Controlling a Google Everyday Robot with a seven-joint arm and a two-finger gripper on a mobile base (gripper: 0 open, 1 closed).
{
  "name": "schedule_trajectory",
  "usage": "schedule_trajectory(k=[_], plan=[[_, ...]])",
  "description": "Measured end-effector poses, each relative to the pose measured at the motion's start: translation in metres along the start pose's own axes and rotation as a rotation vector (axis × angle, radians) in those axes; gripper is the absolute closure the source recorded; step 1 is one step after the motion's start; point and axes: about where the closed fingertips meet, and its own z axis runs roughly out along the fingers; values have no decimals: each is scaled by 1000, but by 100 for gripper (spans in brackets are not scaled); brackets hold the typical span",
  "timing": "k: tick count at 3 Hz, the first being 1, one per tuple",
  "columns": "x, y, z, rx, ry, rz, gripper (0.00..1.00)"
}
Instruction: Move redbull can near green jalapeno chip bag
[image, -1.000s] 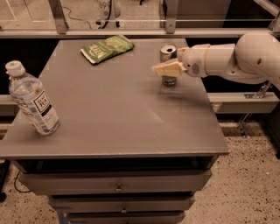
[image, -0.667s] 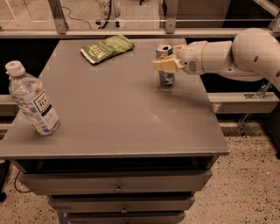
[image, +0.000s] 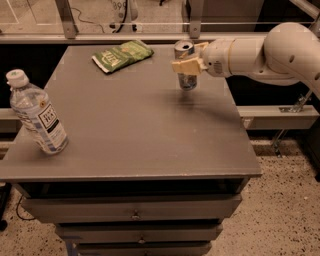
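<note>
The redbull can (image: 187, 79) is a slim silver-and-blue can with a silver top, upright in my gripper (image: 189, 60) near the table's far right. The gripper's cream fingers (image: 186, 65) are shut around the can's upper half, and the can looks lifted slightly off the table. My white arm (image: 260, 50) reaches in from the right. The green jalapeno chip bag (image: 122, 54) lies flat at the far edge of the table, to the left of the can and apart from it.
A clear water bottle (image: 36, 114) with a white cap stands at the table's left edge. The grey table (image: 135, 130) has drawers below its front. A metal rail and glass panel run behind the far edge.
My gripper has carried the redbull can up and to the left, toward the far edge and closer to the chip bag. The bottle and the bag have not moved.
</note>
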Motion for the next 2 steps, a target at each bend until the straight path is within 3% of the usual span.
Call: schedule_trajectory(k=[1, 2], plan=[[0, 0, 0, 0, 0, 0, 100], [-10, -1, 4, -3, -58, -1, 100]])
